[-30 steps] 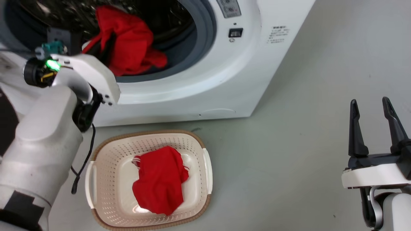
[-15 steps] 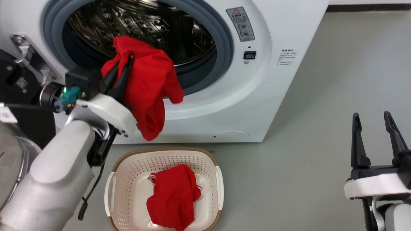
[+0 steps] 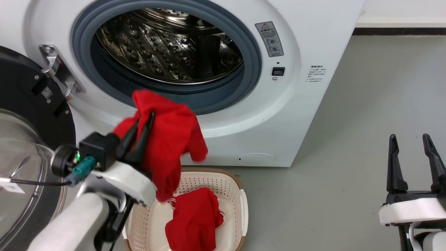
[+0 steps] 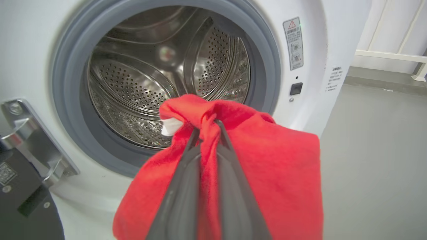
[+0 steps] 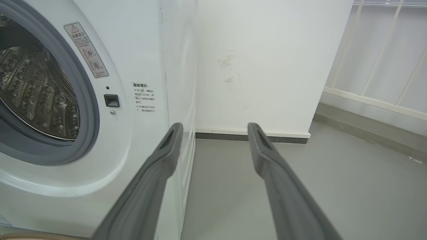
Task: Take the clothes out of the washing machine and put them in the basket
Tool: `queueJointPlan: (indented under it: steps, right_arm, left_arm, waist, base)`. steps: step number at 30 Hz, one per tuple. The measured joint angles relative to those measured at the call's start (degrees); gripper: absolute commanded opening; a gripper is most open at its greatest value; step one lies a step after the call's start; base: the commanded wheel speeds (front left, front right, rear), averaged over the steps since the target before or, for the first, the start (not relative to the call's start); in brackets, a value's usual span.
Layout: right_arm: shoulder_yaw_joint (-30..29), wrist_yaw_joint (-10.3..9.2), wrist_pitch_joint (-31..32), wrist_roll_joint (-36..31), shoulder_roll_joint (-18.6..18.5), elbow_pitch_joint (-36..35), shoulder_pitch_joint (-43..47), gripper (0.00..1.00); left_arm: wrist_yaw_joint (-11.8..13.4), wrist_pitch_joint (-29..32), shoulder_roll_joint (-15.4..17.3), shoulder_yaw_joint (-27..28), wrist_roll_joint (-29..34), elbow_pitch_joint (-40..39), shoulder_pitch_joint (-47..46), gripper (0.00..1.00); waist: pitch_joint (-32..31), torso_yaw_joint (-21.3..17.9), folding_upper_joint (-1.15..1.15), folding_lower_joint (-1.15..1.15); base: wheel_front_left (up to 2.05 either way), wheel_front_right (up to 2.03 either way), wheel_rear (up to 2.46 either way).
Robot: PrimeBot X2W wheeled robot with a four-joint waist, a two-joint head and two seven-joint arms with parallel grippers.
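Observation:
My left gripper [image 3: 148,116] [image 4: 207,125] is shut on a bright red garment [image 3: 170,139] [image 4: 273,170] that hangs in front of the washing machine [image 3: 306,42] [image 4: 313,20] [image 5: 140,50], below its open mouth and above the back left of the basket [image 3: 240,195]. A second red garment [image 3: 195,223] lies inside the cream basket on the floor. The steel drum [image 3: 167,45] [image 4: 160,76] shows no cloth. At the lower right, my right gripper [image 3: 411,139] [image 5: 215,128] stands open over bare floor, holding nothing.
The black-framed round glass door [image 3: 24,146] hangs open at the left, close beside my left arm. Grey floor [image 3: 348,122] stretches right of the machine. A white wall [image 5: 267,60] and a railing [image 5: 383,66] stand behind it.
The left gripper has drawn the red garment out of the drum and lifted it while moving it toward the basket. The head camera has tilted up, so the whole picture has shifted. The right gripper stayed open.

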Motion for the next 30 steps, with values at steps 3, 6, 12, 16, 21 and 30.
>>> queueJointPlan:
  steps: [3, 6, 12, 16, 21, 30]
  right_arm:
    - [0.2, 0.0, 0.0, 0.0, 0.0, -0.3, 0.0, 1.0]
    - [0.7, 0.0, 0.0, 0.0, 0.0, -0.7, -0.6, 1.0]
    - [1.3, 0.0, 0.0, -1.0, 0.0, -1.6, -2.4, 1.0]
    - [1.0, 0.0, 0.0, -1.5, 0.0, -2.5, -4.1, 1.0]
    - [0.3, 0.0, 0.0, -1.9, 0.0, -3.9, -5.7, 1.0]
    - [0.0, 0.0, 0.0, -3.0, 0.0, -6.4, -7.1, 1.0]
  left_arm:
    - [0.3, 2.0, 0.4, -1.1, -1.2, -0.3, 2.8, 0.0]
    - [-0.4, 3.0, -0.1, -2.1, -2.8, 2.9, 4.6, 0.0]
    - [-5.3, 3.1, -3.6, -4.1, -5.4, 19.1, 4.9, 0.0]
    - [-8.7, 2.4, -7.8, -5.3, -5.7, 29.9, 0.7, 0.0]
    - [-11.1, 1.6, -11.1, -7.0, -3.5, 41.7, -5.6, 0.0]
    - [-13.8, 1.5, -15.2, -6.7, -4.0, 59.3, -14.5, 0.0]
  waist:
    - [0.8, 0.1, 0.0, 0.0]
    - [2.3, -0.1, 0.0, 0.0]
    - [6.9, -0.9, 0.0, 0.01]
    - [11.0, -1.8, 0.0, 0.01]
    - [16.7, -2.9, 0.0, 0.02]
    - [27.0, -4.7, 0.0, 0.02]
  base:
    - [0.0, 0.0, 0.0]
    - [0.0, 0.0, 0.0]
    - [0.0, 0.0, 0.0]
    - [0.0, 0.0, 0.0]
    - [0.0, 0.0, 0.0]
    - [0.0, 0.0, 0.0]
